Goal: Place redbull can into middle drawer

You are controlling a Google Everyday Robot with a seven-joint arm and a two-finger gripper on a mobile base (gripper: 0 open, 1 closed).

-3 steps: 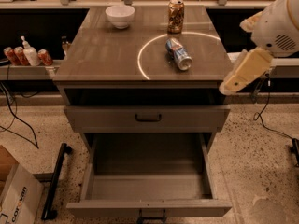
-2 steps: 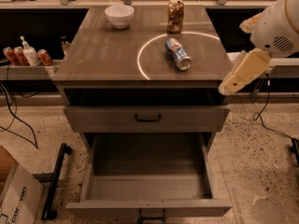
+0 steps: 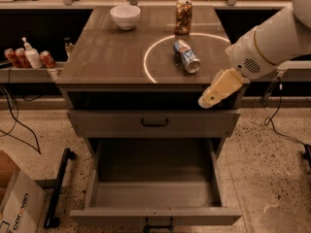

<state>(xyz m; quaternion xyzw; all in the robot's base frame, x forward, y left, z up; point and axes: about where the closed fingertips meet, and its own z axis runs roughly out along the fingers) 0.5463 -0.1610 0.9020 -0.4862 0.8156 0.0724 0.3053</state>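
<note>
One drawer (image 3: 155, 216) stands open, its grey inside bare. The blue-and-silver can (image 3: 186, 56) lies sideways on the surface (image 3: 107, 57). The gripper (image 3: 205, 102) hangs by the right edge; I cannot tell how its jaws stand.

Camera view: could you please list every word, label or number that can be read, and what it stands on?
Nothing reads clearly.
Cardboard box: dark print, too blurred to read.
Redbull can: markings too small.
Brown-gold can: label too small.
Gripper, at the cabinet top's front right corner: no text.
</note>
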